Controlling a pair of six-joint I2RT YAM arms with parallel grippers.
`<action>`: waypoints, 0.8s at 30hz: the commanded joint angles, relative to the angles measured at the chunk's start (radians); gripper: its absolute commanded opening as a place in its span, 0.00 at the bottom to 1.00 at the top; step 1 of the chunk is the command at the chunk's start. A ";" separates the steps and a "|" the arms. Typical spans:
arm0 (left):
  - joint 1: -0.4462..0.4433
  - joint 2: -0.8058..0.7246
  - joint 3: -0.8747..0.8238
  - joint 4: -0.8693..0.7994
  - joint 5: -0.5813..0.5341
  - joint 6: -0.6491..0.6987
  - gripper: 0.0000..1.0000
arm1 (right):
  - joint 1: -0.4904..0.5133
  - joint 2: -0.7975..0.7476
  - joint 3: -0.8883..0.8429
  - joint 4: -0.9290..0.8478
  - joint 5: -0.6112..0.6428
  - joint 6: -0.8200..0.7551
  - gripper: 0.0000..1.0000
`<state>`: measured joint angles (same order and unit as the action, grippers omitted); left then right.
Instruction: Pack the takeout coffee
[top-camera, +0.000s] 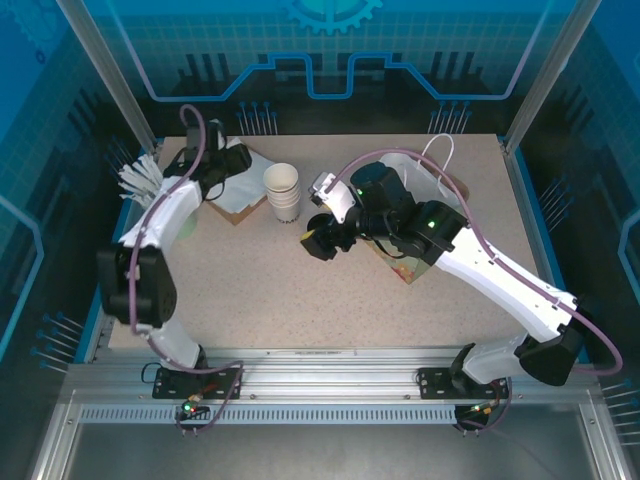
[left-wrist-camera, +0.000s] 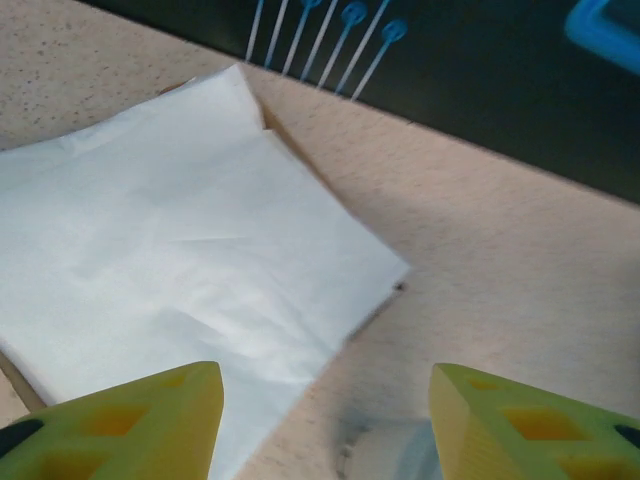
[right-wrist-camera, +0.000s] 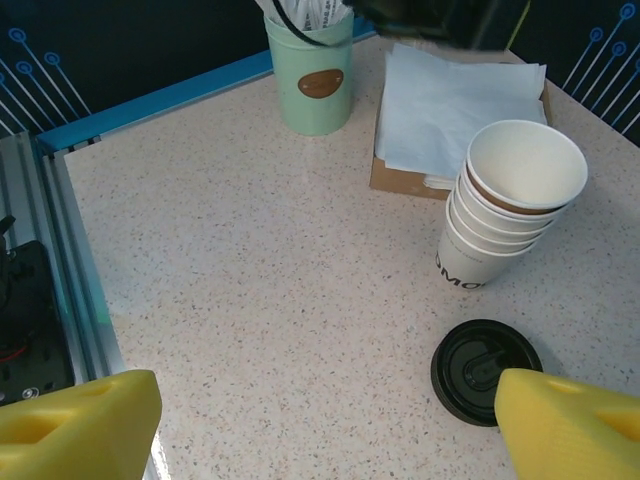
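Where the speckled table (top-camera: 260, 300) lies nearest the arm bases, it is bare. Further in, the right gripper (right-wrist-camera: 325, 392) hangs above the middle of the table, its yellow fingers spread wide with nothing between them. Just beside its right-hand finger sits a loose black cup lid. It is round and lies flat on the table. Just beyond it stands a stack of white paper cups (right-wrist-camera: 512, 210), upright and lidless, apart from the lid. Left of the stack lies a pile of white napkins (right-wrist-camera: 455, 100) on a brown cardboard tray (right-wrist-camera: 400, 182). The left gripper (left-wrist-camera: 325, 380) hovers over that pile's edge, fingers parted and empty. Left of the napkins stands a mint-green holder (right-wrist-camera: 308, 85) with wrapped sticks poking out. At the far right, behind the right arm, a white paper bag (top-camera: 425, 165) stands with its handles up.
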<state>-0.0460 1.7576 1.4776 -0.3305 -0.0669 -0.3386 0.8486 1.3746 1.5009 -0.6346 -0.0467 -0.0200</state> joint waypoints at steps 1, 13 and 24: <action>0.003 0.116 0.123 -0.109 -0.094 0.080 0.62 | 0.010 -0.016 0.034 0.005 0.042 -0.023 0.88; 0.018 0.470 0.424 -0.253 -0.139 0.138 0.74 | 0.003 -0.032 -0.007 0.006 0.095 -0.040 0.89; 0.028 0.600 0.533 -0.330 -0.117 0.158 0.74 | 0.003 -0.022 -0.018 0.004 0.100 -0.036 0.89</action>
<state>-0.0284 2.3402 1.9747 -0.6052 -0.1730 -0.2047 0.8501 1.3651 1.4979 -0.6350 0.0452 -0.0498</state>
